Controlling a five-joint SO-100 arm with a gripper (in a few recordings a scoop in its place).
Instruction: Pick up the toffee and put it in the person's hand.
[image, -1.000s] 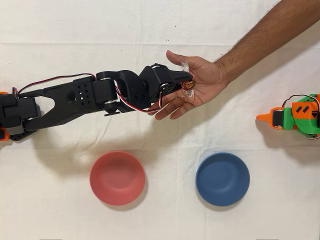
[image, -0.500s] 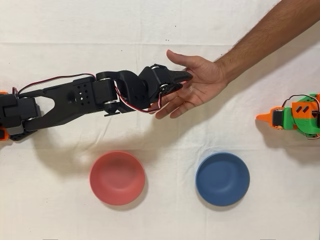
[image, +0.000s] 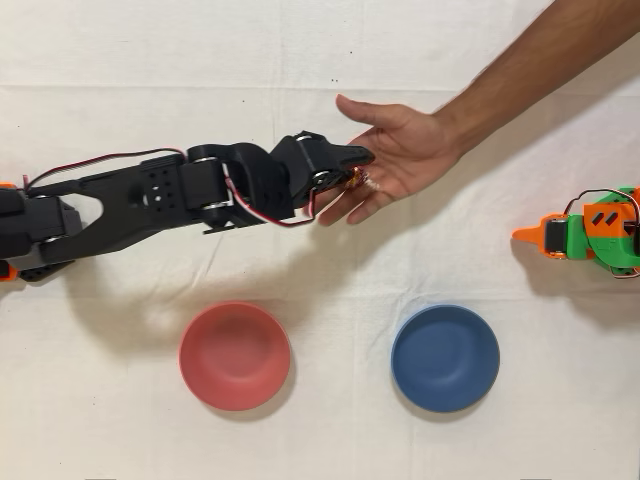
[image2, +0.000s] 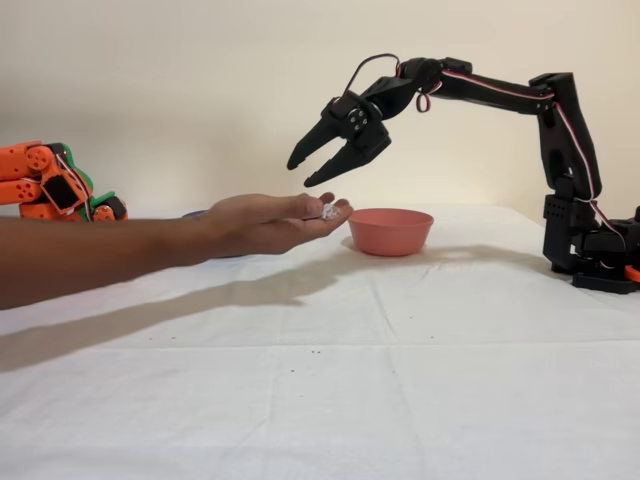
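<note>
My gripper (image2: 312, 167) had let go and hung spread above the person's hand (image2: 268, 222). The toffee (image: 361, 180), clamped between my fingers a few seconds earlier, now lay on the person's fingers at the palm's edge, so the handover looked done.

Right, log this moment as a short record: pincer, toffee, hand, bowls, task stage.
pincer: open, empty, raised above the hand's fingertips in the fixed view
toffee: lying on the fingers of the hand, clear of the pincer
hand: palm up, held above the table, fingers pointing at the black arm
bowls: red bowl and blue bowl side by side on the table, nothing in either
orange arm: idle at the table edge
task stage: toffee delivered, release done
</note>
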